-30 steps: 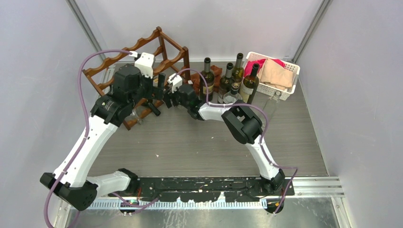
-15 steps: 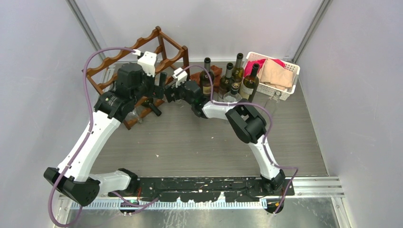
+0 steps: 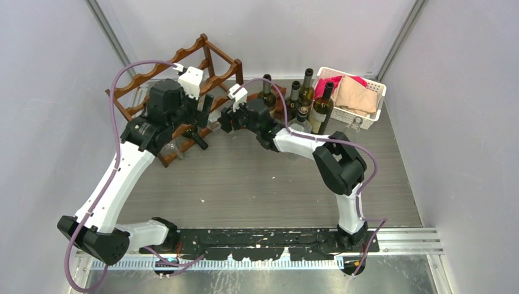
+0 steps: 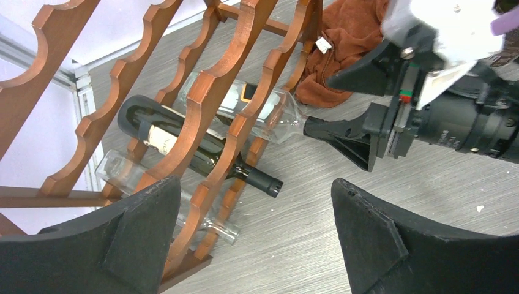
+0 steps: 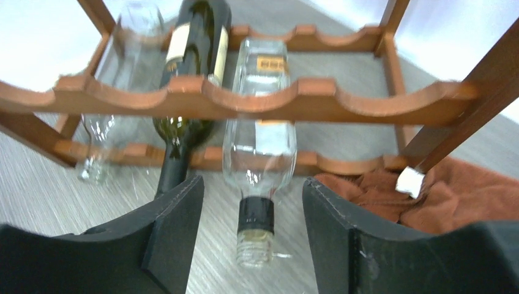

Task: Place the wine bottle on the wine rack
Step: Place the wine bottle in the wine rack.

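1. The rack [image 3: 194,46] stands at the far left of the table [image 3: 257,184]. Bottles lie flat in its bottom tier.
2. The clear bottle [image 5: 260,147] lies in that tier, just right of the dark bottle [image 5: 190,61] as my right wrist sees it. Its long axis runs across the rails, with its base to the back. Its neck sticks out of the front towards my right wrist.
3. My left pincer [image 4: 254,208] gapes wide in front of the rack and neither holds nor touches anything.
4. My right pincer [image 5: 252,202] is about half open. Its fingers flank the clear bottle's black-collared neck with a gap on each side, so I grip nothing.
5. The clear bottle's label [image 5: 272,64] is orange and the dark bottle's is cream. The writing on both is too blurred to read.
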Robot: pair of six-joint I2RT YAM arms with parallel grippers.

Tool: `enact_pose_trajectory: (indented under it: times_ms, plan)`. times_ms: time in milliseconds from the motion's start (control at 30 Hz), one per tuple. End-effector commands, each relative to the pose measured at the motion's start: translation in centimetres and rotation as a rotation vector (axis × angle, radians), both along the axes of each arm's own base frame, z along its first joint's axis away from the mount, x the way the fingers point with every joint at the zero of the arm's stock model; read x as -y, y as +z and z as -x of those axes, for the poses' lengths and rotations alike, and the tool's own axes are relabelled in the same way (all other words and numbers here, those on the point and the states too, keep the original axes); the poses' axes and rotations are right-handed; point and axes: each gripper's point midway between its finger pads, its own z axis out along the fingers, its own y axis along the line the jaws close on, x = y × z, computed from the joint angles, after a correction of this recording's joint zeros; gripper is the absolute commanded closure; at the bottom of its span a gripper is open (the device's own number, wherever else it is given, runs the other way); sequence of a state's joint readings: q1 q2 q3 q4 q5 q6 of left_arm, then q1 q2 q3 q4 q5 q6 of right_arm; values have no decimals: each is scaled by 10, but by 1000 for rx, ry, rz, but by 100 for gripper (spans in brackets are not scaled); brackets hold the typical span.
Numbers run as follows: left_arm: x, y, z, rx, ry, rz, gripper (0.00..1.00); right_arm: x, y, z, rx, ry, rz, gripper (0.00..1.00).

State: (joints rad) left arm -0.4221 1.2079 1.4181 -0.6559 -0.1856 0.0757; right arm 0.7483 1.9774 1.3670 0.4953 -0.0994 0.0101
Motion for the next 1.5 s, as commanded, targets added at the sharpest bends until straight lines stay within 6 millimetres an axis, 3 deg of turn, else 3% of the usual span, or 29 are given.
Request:
enact_pose_trajectory:
  times_ms: [0, 267, 400, 533, 600, 833, 1300, 1367, 1467]
  plan:
    - [-5, 12, 0, 50, -19, -18, 8, -7, -19, 0, -81, 34, 60, 36]
    - [-5, 1, -5, 20, -36, -38, 10, -10, -43, -9, -101, 32, 129, 40]
    - [-7, -3, -8, 9, -36, -56, 10, -13, -49, -11, -110, 39, 137, 49]
    - [-10, -4, -12, 3, -44, -77, 10, -14, -53, -11, -117, 47, 141, 67]
    - [-14, -4, -16, -4, -41, -95, 10, -13, -55, -12, -124, 47, 145, 70]
    - [-25, -10, -39, -25, -44, -108, 9, -13, -62, -13, -155, 44, 144, 61]
    - [-31, -25, -65, -58, -52, -71, 12, -12, -70, -16, -187, 39, 136, 60]
    - [-32, -29, -66, -67, -59, -74, 12, -12, -69, -17, -193, 33, 135, 51]
    - [-33, -32, -68, -75, -64, -68, 12, -11, -71, -16, -198, 32, 142, 47]
